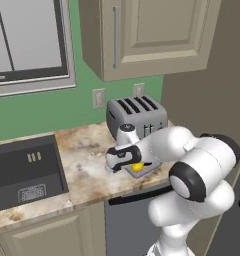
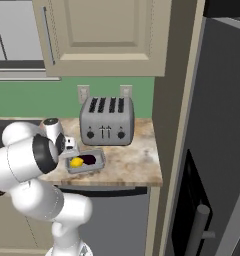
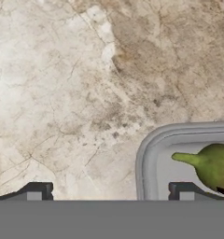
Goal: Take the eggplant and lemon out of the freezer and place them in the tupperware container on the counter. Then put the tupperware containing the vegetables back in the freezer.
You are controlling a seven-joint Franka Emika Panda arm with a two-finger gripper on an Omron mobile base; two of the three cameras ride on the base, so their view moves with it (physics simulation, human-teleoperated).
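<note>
The tupperware container (image 2: 97,164) sits on the counter (image 2: 132,165) in front of the toaster. Inside it lie the yellow lemon (image 2: 76,162) and the dark eggplant (image 2: 90,159), side by side. In the left base view the lemon (image 1: 137,168) shows in the tray (image 1: 148,170) just under my hand. My gripper (image 3: 109,193) hovers open over the container's left end, nothing between its fingertips (image 3: 37,191). One rounded tray corner (image 3: 149,149) and the eggplant's green stem end (image 3: 209,163) appear in the hand view. The freezer (image 2: 227,125) stands to the right.
A silver four-slot toaster (image 2: 107,121) stands right behind the container. A dark sink (image 1: 22,170) lies to the left on the counter. Beige wall cabinets (image 1: 147,35) hang overhead. The freezer's long dark handle (image 2: 199,225) juts out low at the right.
</note>
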